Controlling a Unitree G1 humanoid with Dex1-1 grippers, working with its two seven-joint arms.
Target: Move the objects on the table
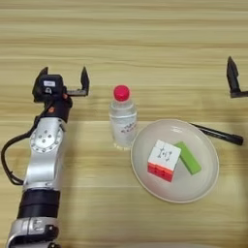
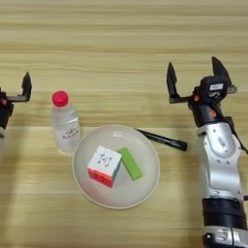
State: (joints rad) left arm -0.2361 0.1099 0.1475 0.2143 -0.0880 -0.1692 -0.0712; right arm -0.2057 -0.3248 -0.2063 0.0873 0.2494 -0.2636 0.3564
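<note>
A round cream plate [image 1: 201,179] lies on the table [image 1: 126,38] right of centre. On it rest a white-faced puzzle cube [image 1: 163,160] and, just to its right, a green block [image 1: 188,157]. A small clear bottle with a red cap [image 1: 122,117] stands upright at the plate's left rim. My left gripper [image 1: 65,75] is open, left of the bottle and apart from it, holding nothing. My right gripper [image 2: 193,73] is open too, beyond the plate's right side, with nothing between its fingers.
A black pen [image 2: 162,139] lies on the table, angled, its left end at the plate's upper right rim, just below the right gripper. The far half of the table [image 2: 97,34] is bare wood.
</note>
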